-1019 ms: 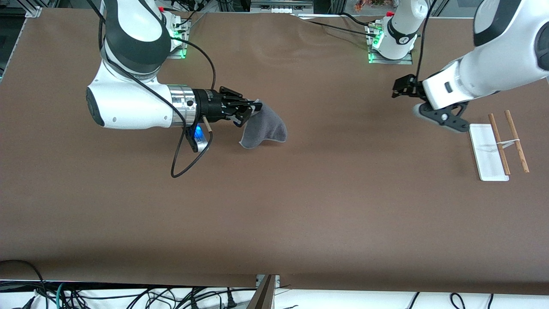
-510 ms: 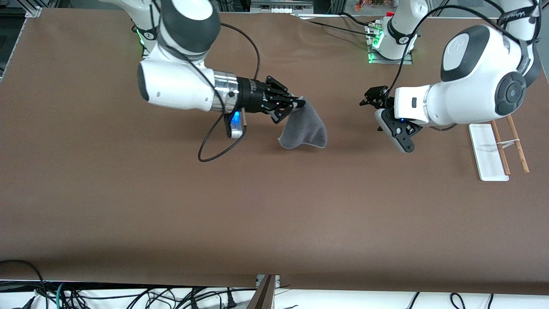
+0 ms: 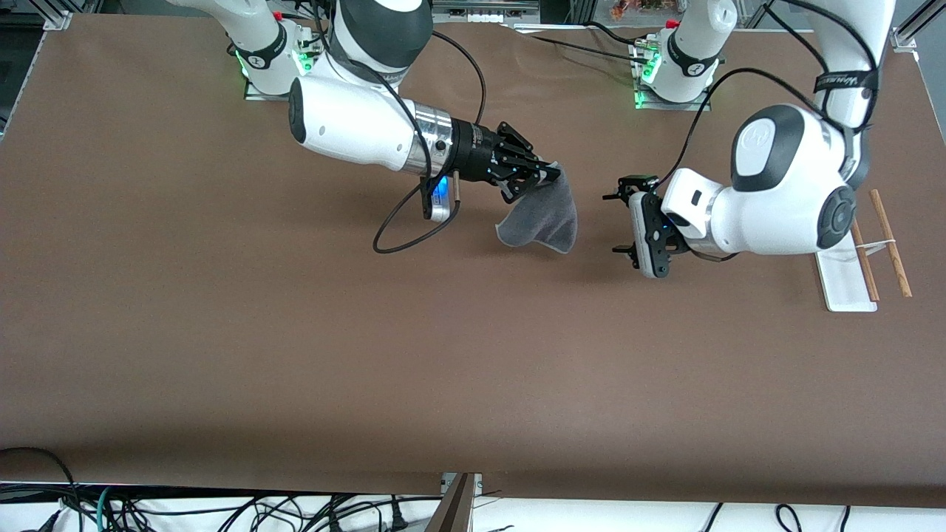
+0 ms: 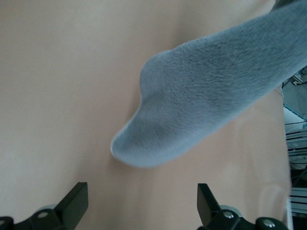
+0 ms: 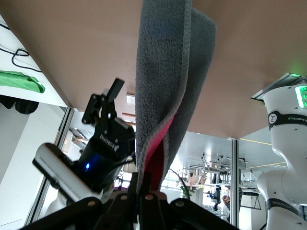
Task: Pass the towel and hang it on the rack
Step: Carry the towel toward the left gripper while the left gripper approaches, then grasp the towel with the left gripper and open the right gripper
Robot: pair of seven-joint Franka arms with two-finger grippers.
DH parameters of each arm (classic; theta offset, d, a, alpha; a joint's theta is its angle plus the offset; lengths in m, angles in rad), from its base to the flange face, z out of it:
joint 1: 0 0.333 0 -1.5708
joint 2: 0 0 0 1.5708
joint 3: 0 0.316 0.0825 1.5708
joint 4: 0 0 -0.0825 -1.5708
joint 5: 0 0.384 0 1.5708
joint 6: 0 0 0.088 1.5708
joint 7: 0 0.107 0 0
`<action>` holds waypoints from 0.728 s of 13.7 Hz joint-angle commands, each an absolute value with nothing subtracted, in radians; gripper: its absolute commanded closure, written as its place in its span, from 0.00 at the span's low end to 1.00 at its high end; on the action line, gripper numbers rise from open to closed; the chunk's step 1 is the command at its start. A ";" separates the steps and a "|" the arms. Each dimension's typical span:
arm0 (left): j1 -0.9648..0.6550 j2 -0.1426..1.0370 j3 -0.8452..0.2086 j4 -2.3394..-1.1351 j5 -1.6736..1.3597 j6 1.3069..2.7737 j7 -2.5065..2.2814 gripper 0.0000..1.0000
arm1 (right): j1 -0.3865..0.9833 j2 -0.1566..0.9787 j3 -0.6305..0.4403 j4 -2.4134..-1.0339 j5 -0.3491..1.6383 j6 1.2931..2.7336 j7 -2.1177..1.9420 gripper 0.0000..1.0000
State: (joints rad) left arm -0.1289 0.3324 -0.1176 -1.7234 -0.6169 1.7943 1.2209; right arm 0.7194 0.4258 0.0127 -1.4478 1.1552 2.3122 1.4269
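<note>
Hanging pinched in the right gripper, the towel faces the spread-fingered left gripper; no writing legible.

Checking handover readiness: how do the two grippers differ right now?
The right gripper is shut on the towel, which hangs from it above the table; the left gripper is open and holds nothing. The right gripper comes from the right arm's end, the left gripper from the rack end. Both point at each other, with a gap between.
</note>
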 commanded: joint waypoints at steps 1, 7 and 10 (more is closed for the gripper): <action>-0.127 0.373 -0.115 -1.766 -0.745 1.851 1.460 0.00 | 0.735 0.440 0.005 -1.422 1.169 2.341 1.448 1.00; -0.130 0.374 -0.143 -1.877 -0.916 1.928 1.762 0.13 | 0.735 0.439 0.003 -1.422 1.169 2.341 1.450 1.00; -0.130 0.374 -0.163 -1.930 -1.014 1.996 1.873 0.74 | 0.733 0.439 0.003 -1.422 1.169 2.341 1.450 1.00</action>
State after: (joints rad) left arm -0.1315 0.3931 -0.1515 -1.8811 -0.9534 1.9479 1.7658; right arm 0.7239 0.4263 0.0105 -1.4477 1.1552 2.3317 1.4346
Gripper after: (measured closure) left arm 0.242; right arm 0.982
